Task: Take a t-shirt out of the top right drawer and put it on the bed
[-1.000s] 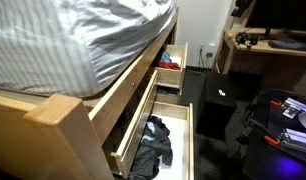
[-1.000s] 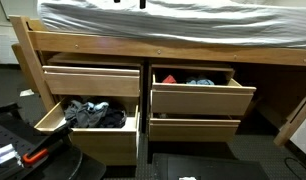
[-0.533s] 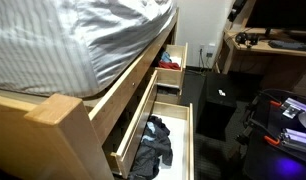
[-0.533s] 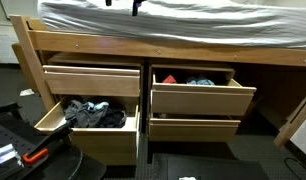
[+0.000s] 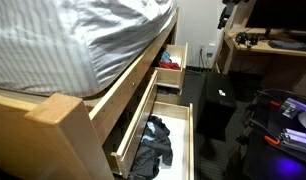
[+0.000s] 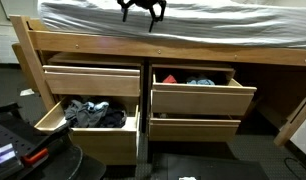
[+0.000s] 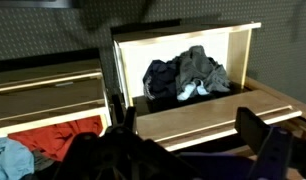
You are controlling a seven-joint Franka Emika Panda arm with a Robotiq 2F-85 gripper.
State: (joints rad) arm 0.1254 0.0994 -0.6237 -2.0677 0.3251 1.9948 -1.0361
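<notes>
The top right drawer (image 6: pixel 198 98) stands open with a red garment (image 6: pixel 167 78) and a blue-grey one (image 6: pixel 201 81) inside. It also shows in an exterior view (image 5: pixel 173 62). In the wrist view the red cloth (image 7: pixel 58 138) and a blue cloth (image 7: pixel 7 156) lie at the lower left. My gripper (image 6: pixel 141 8) hangs in front of the striped bed (image 6: pixel 173 18), open and empty. In the wrist view its fingers (image 7: pixel 188 135) are spread apart with nothing between them.
The bottom left drawer (image 6: pixel 91 125) is open and full of dark clothes (image 7: pixel 185 75); it also shows in an exterior view (image 5: pixel 153 140). A desk (image 5: pixel 263 45) and black boxes (image 5: pixel 221 100) stand opposite the bed. Red-handled tools (image 6: pixel 33 155) lie on a black table.
My gripper has come down into the top of the exterior view and moved slightly right in front of the bed. The drawers and clothes have not moved.
</notes>
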